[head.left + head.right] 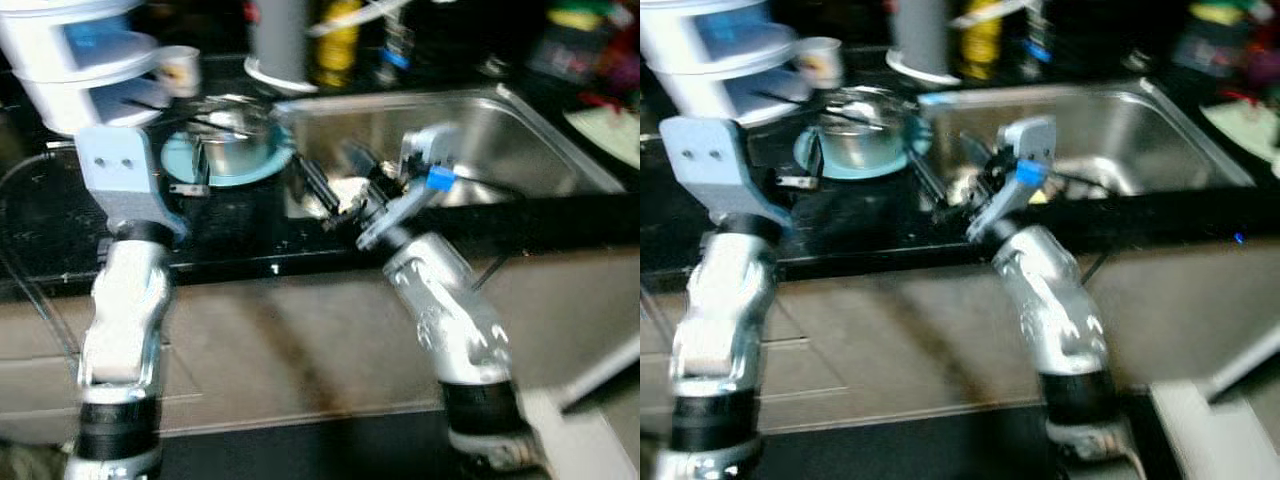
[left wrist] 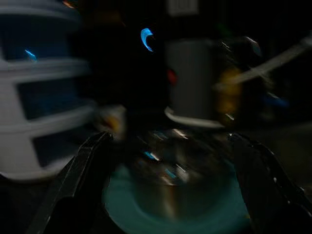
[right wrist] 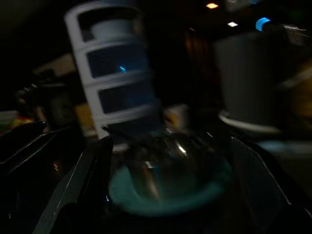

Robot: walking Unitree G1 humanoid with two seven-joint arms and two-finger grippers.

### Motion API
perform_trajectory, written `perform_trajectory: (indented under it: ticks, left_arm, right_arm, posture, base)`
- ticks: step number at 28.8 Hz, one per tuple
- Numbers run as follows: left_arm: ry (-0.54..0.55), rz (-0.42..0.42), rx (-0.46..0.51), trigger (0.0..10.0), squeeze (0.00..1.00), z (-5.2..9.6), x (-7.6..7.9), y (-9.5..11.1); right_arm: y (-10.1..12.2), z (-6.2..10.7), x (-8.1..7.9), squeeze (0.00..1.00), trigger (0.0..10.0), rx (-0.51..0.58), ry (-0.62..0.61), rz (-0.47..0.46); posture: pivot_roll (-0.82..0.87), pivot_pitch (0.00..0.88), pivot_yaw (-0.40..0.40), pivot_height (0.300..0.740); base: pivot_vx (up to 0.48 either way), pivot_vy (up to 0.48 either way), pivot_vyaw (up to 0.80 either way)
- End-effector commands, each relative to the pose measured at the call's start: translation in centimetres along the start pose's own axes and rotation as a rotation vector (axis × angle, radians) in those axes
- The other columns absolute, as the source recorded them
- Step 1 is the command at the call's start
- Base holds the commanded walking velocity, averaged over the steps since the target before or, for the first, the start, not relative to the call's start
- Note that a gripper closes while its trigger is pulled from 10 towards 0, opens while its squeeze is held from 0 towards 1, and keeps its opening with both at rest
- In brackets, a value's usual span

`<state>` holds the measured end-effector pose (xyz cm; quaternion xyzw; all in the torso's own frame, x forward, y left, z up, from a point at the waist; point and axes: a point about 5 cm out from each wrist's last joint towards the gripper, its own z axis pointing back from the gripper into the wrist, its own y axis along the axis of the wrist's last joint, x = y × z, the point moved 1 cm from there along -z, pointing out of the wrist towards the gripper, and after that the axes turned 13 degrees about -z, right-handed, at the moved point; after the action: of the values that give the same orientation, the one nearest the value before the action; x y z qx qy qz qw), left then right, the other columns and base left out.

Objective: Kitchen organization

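Dark surface with a steel sink set into its right part. Left of the sink, a teal plate bearing a metal bowl. Behind, a white tiered rack, small cup, grey cylinder, yellow bottle.

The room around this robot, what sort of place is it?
Most likely a home kitchen: a steel sink set in a dark counter, a metal pot on a teal plate, and bottles behind.
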<state>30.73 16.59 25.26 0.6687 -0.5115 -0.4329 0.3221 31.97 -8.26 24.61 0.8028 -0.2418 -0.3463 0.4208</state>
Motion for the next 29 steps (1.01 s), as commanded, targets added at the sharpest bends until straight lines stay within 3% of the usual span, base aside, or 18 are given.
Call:
perform_trajectory:
  ticks: [1, 18, 29]
  left_arm:
    - [0.016, -0.022, -0.04, 10.0, 0.0, 0.3, -0.6, -0.9]
    - [0.038, -0.01, -0.045, 10.0, 0.0, 0.2, -0.7, -0.8]
    - [0.074, -0.016, -0.081, 10.0, 0.0, 0.2, -1.2, -1.4]
  right_arm:
    - [-0.3, -0.3, -0.7, 0.0, 10.0, -0.008, 0.029, -0.02]
    - [0.5, -0.4, -0.8, 0.0, 10.0, 0.022, 0.036, -0.048]
    - [1.0, -0.4, -0.5, 0.0, 10.0, 0.023, 0.029, -0.023]
  posture:
    - [0.07, 0.0, 0.005, 0.74]
    - [0.07, 0.0, 0.004, 0.74]
    - [0.07, 0.0, 0.0, 0.74]
  base:
    - [0.48, 0.0, 0.0]
    - [0.47, 0.0, 0.0]
    - [0.0, 0.0, 0.0]
